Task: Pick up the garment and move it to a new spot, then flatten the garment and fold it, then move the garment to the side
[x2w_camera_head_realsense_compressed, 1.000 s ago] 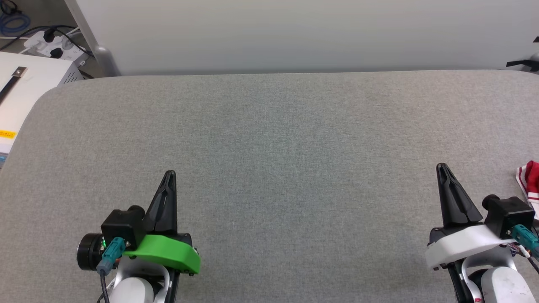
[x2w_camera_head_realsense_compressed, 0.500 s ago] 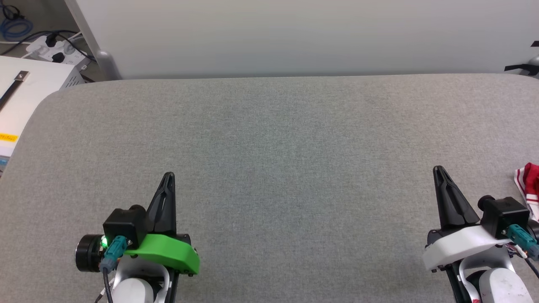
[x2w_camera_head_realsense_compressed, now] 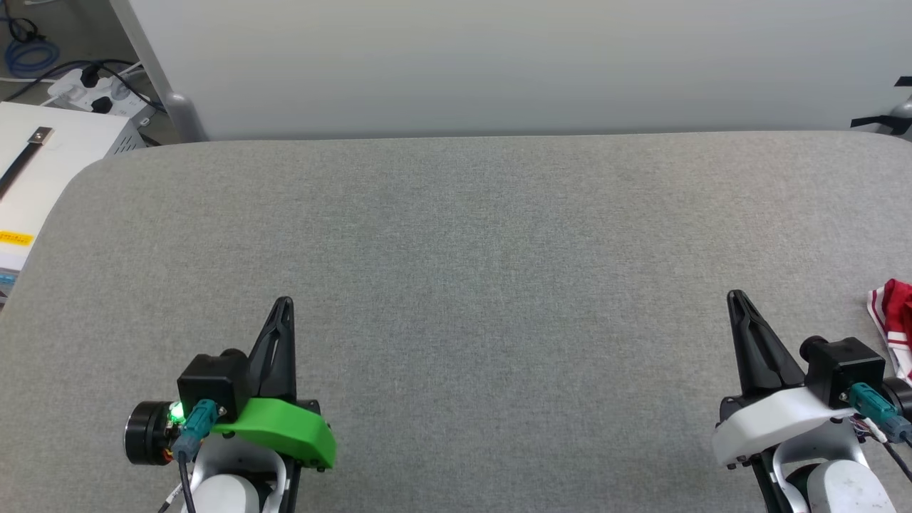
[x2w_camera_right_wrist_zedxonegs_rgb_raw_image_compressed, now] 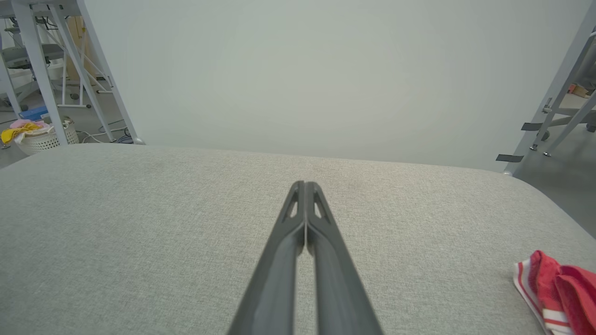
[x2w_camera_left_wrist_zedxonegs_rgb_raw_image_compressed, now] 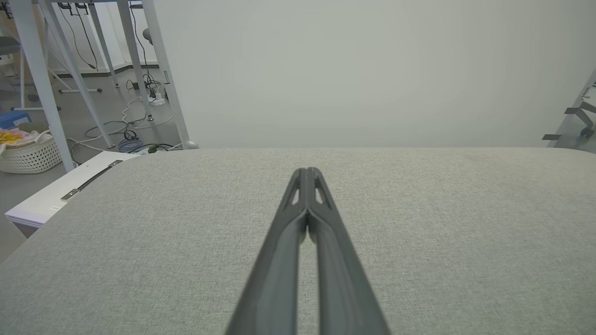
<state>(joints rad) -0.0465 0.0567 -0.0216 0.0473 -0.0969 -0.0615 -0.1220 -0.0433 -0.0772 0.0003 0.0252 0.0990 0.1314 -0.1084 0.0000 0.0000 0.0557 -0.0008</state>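
A red and white striped edge of the garment (x2w_camera_head_realsense_compressed: 895, 322) lies on the grey table at the far right, mostly cut off by the frame; the right wrist view shows the garment (x2w_camera_right_wrist_zedxonegs_rgb_raw_image_compressed: 558, 291) bunched at its lower right. My right gripper (x2w_camera_head_realsense_compressed: 734, 297) is shut and empty, just left of the garment and apart from it. My left gripper (x2w_camera_head_realsense_compressed: 283, 303) hovers shut and empty over the table's near left part. In each wrist view the closed fingertips of the left gripper (x2w_camera_left_wrist_zedxonegs_rgb_raw_image_compressed: 307, 171) and the right gripper (x2w_camera_right_wrist_zedxonegs_rgb_raw_image_compressed: 305, 184) point toward the far edge.
The grey fabric table (x2w_camera_head_realsense_compressed: 463, 235) spans the view, with a pale wall panel (x2w_camera_head_realsense_compressed: 499, 64) behind its far edge. A white cabinet (x2w_camera_head_realsense_compressed: 35, 164) and power strips (x2w_camera_head_realsense_compressed: 92, 92) sit off the left corner. A laundry basket (x2w_camera_left_wrist_zedxonegs_rgb_raw_image_compressed: 28, 153) stands on the floor.
The whole head picture has slid downward a little, so the camera has tilted. Both grippers stay shut and the garment lies where it was.
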